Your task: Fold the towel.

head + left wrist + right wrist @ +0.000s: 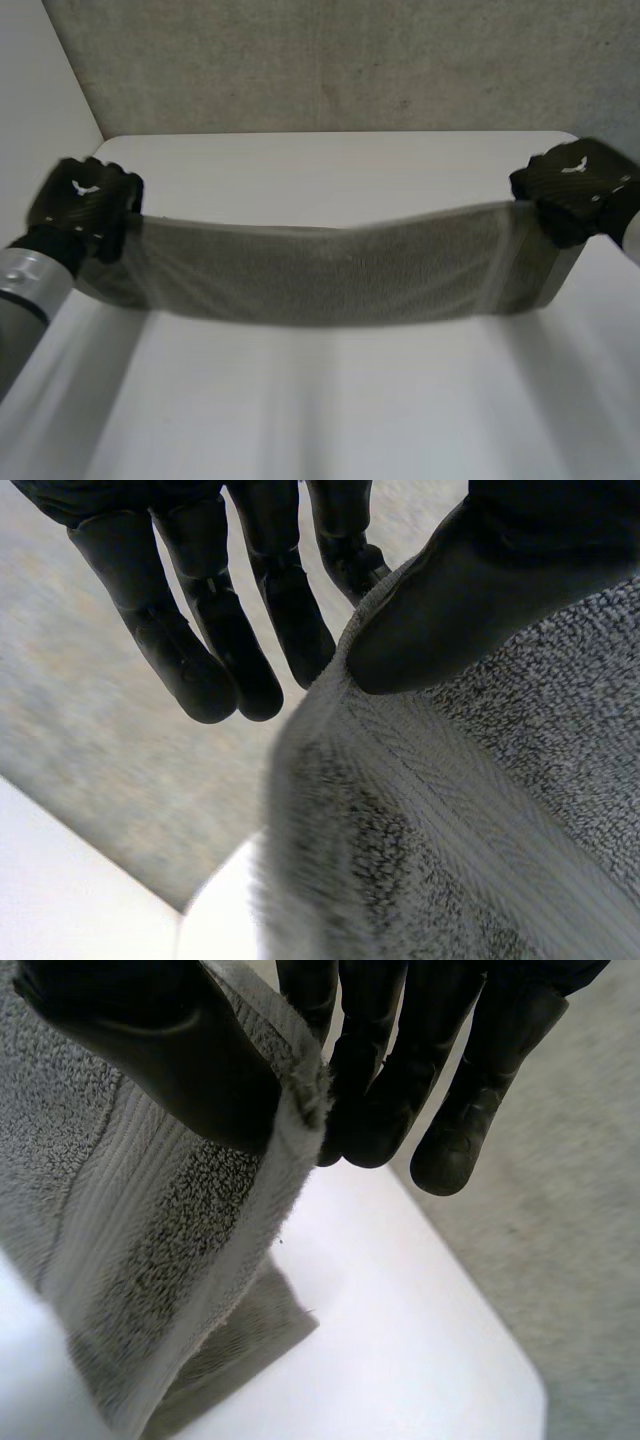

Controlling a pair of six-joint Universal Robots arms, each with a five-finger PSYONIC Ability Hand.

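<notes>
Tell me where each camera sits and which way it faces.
Head view: between and behind the arms, looking down at the white table; left hand and right hand hold the grey towel stretched between them.
Left wrist view: on the left wrist, looking along the palm; thumb and fingers pinch the towel's edge.
Right wrist view: on the right wrist, looking along its palm; its thumb pins the towel's edge, table below.
Shared: every view shows the towel.

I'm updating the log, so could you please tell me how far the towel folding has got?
Done: the left hand and right hand each pinch one end of the towel. In hand: it hangs stretched between them, sagging over the table. Remaining: bringing the ends together and laying the fold down.
</notes>
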